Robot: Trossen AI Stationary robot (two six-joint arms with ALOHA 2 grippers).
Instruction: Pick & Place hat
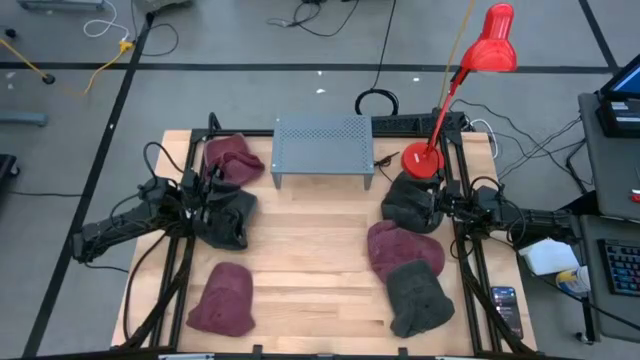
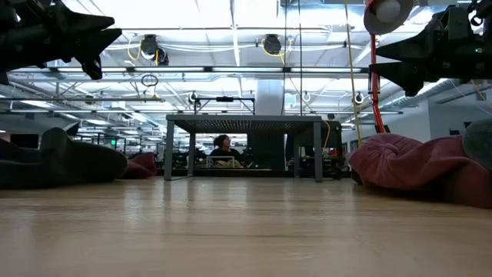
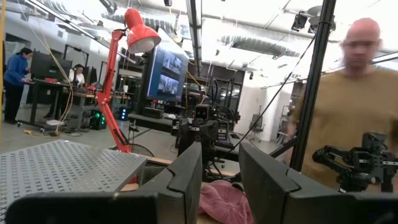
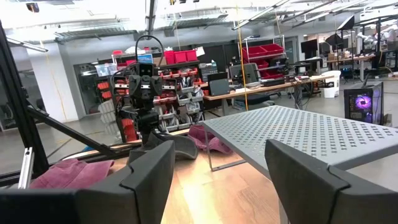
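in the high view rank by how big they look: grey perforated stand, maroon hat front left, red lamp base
1. grey perforated stand, largest
2. maroon hat front left, clearly smaller than the stand
3. red lamp base, smallest by far

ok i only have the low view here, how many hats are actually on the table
Observer: six. On the left side, a back maroon hat, a left dark hat and a front maroon hat. On the right side, a right dark hat, a right maroon hat and a grey hat.
Operator: is either hand holding one
Observer: no, the left hand and the right hand are both open and empty in their wrist views.
Operator: where's the left hand
Observer: from above, it is over the left dark hat.
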